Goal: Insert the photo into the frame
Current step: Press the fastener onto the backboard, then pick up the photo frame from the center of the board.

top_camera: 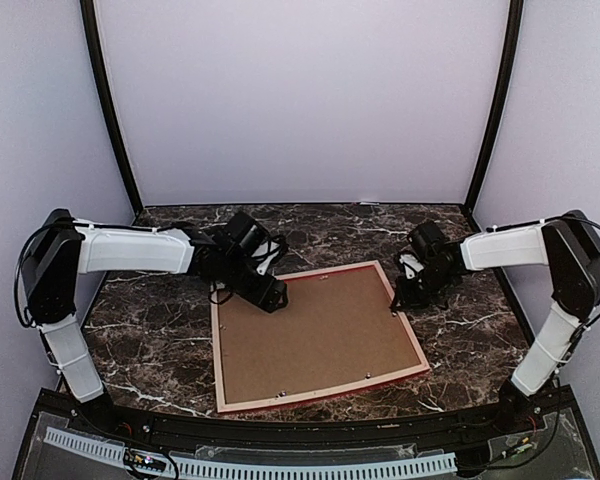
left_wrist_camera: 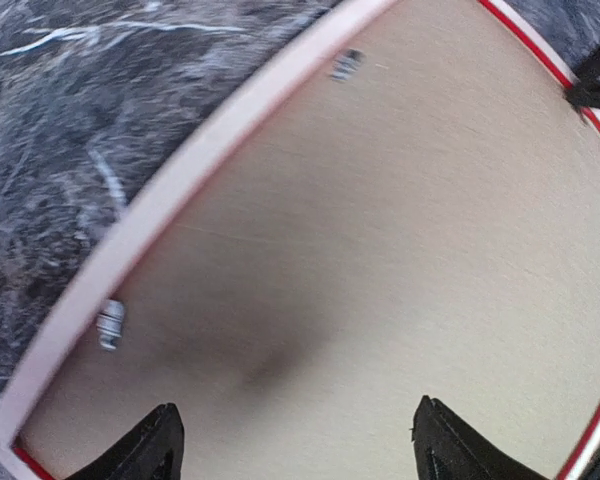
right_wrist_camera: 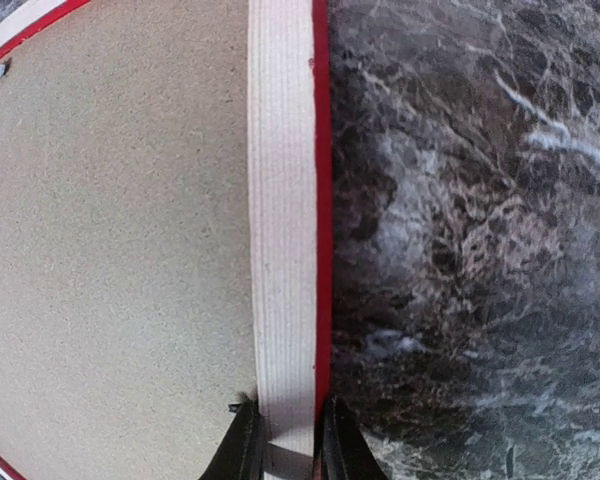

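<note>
Two grippers work at the frame (top_camera: 412, 335). It lies face down on the marble table (top_camera: 470, 325), pale wood rear edges up, with a brown backing board (top_camera: 315, 335) filling its opening. The right gripper (right_wrist_camera: 287, 420) is pinched on the frame's right rail near its middle, one finger on the board side and one on the red outer edge. This is likely to steady the frame or to lift that side. The left gripper (left_wrist_camera: 295, 405) hangs spread wide above the board near the far left corner, touching nothing. It is probably poised to reach a small metal tab (left_wrist_camera: 110, 325) or the board's edge. The photo is not in sight (whether it lies beneath the board cannot be told), so how far along the job is stays uncertain.
</note>
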`<move>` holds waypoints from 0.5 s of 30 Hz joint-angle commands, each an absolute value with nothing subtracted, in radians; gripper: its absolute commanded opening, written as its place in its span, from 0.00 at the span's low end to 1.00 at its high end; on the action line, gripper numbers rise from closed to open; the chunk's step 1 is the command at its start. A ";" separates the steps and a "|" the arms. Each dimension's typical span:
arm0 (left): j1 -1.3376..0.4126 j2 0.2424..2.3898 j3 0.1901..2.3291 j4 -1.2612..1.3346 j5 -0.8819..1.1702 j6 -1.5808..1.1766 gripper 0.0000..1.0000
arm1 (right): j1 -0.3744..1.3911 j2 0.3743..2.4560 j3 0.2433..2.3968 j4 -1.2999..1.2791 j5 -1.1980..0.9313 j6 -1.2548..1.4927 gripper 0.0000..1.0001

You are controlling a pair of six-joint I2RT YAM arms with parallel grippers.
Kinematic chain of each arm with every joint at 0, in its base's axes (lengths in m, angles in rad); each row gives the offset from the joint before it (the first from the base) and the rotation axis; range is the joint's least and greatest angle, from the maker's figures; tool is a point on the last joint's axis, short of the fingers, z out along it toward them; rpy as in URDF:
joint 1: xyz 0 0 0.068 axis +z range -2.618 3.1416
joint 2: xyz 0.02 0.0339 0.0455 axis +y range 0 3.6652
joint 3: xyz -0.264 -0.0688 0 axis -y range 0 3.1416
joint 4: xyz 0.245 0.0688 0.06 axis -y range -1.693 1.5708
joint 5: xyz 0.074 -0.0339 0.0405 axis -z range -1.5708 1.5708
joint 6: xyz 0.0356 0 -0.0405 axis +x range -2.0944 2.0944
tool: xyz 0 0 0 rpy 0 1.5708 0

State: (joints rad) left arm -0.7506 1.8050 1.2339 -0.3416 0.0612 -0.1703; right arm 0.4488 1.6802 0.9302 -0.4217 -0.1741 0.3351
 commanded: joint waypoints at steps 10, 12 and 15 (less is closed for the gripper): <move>-0.840 1.642 1.126 -0.299 0.027 -0.220 0.82 | 0.437 1.560 0.862 -0.394 -0.158 0.404 0.57; -0.842 1.631 1.122 -0.297 0.019 -0.214 0.82 | 0.454 1.511 0.815 -0.399 -0.164 0.422 0.59; -0.842 1.621 1.118 -0.302 0.012 -0.205 0.82 | 0.483 1.447 0.749 -0.407 -0.159 0.454 0.60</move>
State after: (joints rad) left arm -0.8391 1.6783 1.1339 -0.3080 0.0334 -0.2100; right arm 0.4473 1.5219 0.8211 -0.3973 -0.1589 0.4026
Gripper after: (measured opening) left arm 0.822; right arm 0.600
